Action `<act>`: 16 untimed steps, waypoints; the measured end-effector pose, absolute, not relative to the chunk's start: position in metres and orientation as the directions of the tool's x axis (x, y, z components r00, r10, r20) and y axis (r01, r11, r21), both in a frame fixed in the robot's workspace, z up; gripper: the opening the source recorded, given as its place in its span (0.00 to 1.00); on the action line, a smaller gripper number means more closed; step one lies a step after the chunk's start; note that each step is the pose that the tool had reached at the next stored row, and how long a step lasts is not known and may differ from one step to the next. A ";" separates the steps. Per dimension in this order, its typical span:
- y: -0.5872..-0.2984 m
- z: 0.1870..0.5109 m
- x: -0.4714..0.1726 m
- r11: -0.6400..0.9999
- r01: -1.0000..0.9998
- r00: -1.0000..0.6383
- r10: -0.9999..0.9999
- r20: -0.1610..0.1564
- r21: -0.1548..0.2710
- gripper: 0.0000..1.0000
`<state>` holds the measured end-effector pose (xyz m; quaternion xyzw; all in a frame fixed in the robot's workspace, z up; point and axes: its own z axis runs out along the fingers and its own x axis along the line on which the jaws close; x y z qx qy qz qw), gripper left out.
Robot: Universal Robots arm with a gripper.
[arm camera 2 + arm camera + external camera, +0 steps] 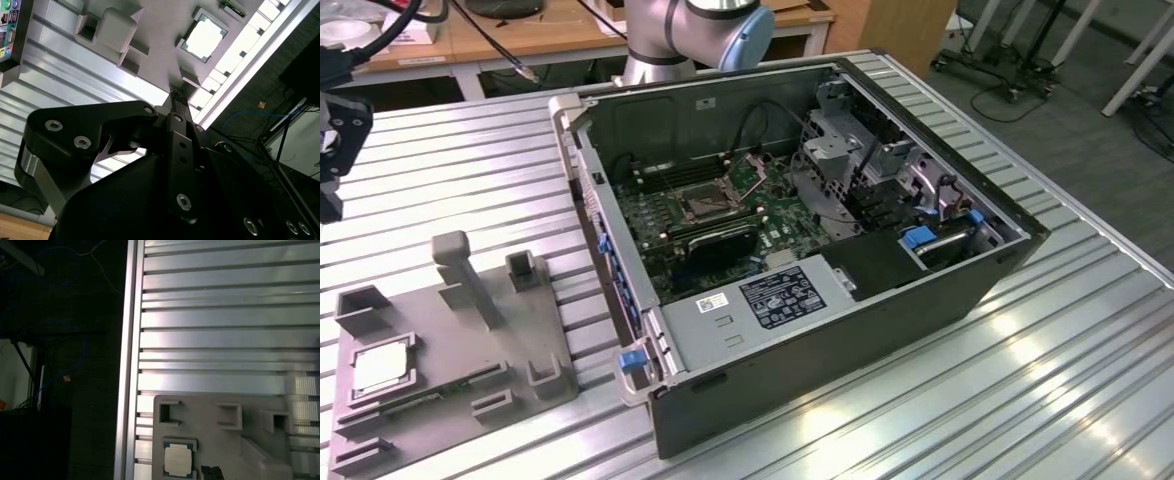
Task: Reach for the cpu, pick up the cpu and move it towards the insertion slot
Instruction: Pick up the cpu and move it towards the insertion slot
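The gripper (176,100) is seen as a black body raised above the slatted metal table (1067,380), and in the exterior view it is found at the left edge (331,150), up beyond the far end of the grey tray (454,420). How far it is open cannot be told from these views. The cpu is not held by it, and no contact with the tray can be made out. In the second wrist view the dark tip of the gripper is pointed towards the tray's edge (155,45), with the cpu (204,36) lying a little beyond it. The cpu is seated flat in a square recess of the tray, its pale silver face turned up and framed by a thin dark rim. In the first wrist view it is shown near a corner of the tray (178,460), close to the table's long edge. In the exterior view it is placed at the tray's left side (376,370), with a narrow green circuit strip (434,393) laid just beside it. The insertion slot (698,203) is found on the green motherboard (767,195) inside the open computer case (854,330), well apart from the cpu, towards the exterior view's right. The arm's grey joint (707,25) is seen behind the case.
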<state>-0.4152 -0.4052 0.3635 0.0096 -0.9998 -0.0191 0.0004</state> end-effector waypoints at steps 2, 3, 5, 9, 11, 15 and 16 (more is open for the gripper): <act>-0.405 0.364 -0.416 0.999 -0.019 -1.000 -0.019 0.000 0.038 0.10; -0.405 0.364 -0.417 0.999 -0.019 -1.000 -0.019 0.001 0.038 0.10; -0.405 0.364 -0.418 0.999 -0.019 -1.000 -0.019 0.001 0.038 0.10; -0.405 0.364 -0.419 0.999 -0.019 -1.000 -0.019 0.001 0.038 0.10; -0.405 0.364 -0.420 0.999 -0.019 -1.000 -0.019 0.001 0.038 0.10; -0.405 0.364 -0.421 0.999 -0.019 -1.000 -0.019 0.001 0.038 0.10; -0.405 0.364 -0.422 0.999 -0.019 -1.000 -0.019 0.001 0.038 0.10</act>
